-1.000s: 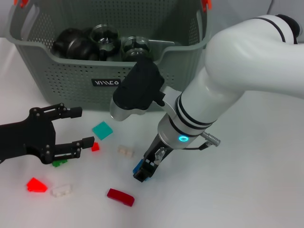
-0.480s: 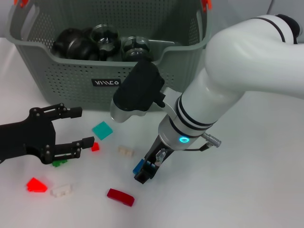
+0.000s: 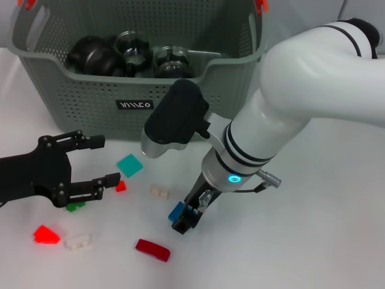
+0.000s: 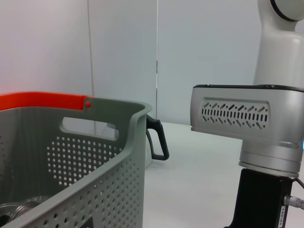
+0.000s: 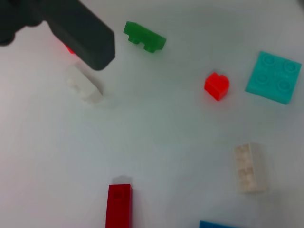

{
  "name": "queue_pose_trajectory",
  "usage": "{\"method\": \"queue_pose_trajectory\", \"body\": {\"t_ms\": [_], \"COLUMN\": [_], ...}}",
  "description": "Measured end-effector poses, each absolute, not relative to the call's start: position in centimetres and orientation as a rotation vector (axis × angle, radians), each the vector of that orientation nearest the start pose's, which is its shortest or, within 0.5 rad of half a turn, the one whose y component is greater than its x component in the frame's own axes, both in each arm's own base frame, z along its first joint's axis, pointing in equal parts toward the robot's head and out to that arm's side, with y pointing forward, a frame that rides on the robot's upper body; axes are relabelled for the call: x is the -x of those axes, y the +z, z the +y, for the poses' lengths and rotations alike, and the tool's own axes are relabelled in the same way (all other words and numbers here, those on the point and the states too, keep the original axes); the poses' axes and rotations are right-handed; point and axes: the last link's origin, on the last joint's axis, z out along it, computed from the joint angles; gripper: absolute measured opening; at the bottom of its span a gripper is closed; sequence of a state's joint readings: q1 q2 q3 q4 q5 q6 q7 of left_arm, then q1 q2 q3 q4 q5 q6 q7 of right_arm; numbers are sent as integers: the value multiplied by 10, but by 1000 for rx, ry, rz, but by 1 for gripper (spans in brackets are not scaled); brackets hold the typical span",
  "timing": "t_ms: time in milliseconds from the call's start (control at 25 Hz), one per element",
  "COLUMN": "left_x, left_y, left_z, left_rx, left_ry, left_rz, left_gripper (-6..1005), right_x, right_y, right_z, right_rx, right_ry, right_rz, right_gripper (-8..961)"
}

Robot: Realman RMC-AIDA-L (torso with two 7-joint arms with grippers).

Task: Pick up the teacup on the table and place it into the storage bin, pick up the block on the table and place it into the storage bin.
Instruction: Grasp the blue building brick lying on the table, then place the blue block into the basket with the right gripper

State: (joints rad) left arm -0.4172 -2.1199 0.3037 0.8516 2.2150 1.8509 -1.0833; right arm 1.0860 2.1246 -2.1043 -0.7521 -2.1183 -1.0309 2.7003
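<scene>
Bench [image 3: 337, 241]: white, carrying the bin at the back and loose blocks in front.
Bin [image 3: 90, 96]: grey-green perforated basket, far side of the bench, well behind the right gripper. Dark and glass ware already lies inside; whether a teacup is among it I cannot tell, and no teacup stands on the bench.
Right arm [image 3: 301, 90]: reaches down across the middle of the bench, nearer the blue block than the left arm.
Left gripper [image 3: 99, 161]: black, low at the left, fingers spread wide, holding nothing; idle near the small red block [image 3: 121, 186] and green block [image 3: 75, 206].
Right gripper [image 3: 185, 220]: tip down at the bench, fingers on either side of the blue block [image 3: 176, 211]; it is not yet pinched, the fingers are still closing.
Key relation: the blue block sits right at the right gripper's tip; the bin lies away and up from it, so the carry goes up and back over the near wall.
Teal plate [image 3: 129, 165]: flat, between gripper and bin, low enough to pass over.
Dark red brick [image 3: 152, 249]: just in front of the gripper.
White brick [image 3: 159, 191]: just beside the blue block, toward the left.
Others: red wedge [image 3: 46, 233] and clear brick [image 3: 79, 242], well apart at the left.
</scene>
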Motion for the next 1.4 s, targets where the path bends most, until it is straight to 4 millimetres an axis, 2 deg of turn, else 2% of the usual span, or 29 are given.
{"method": "queue_pose_trajectory", "body": {"t_ms": [760,960,1200,1400], "left_x": [302,302,303,303], "left_y": [47,47,49,51], "left_z": [273,274,274,273], "left_rx": [2638,2638,2638,2631], "left_ry": [-667,-666,-664,-669], "left_rz": [-315,-314,-313,-313], "left_gripper": [784,784,784,785], "right_x": [-98,-98,-93,-85], "right_y": [-167,-165,-161,-148], "right_z": [339,338,338,343], "right_rx": [2886,2892,2902,2912], "right_ry": [-643,-654,-624,-579], "right_rz": [608,609,617,635], "right_gripper": [483,429,427,427]}}
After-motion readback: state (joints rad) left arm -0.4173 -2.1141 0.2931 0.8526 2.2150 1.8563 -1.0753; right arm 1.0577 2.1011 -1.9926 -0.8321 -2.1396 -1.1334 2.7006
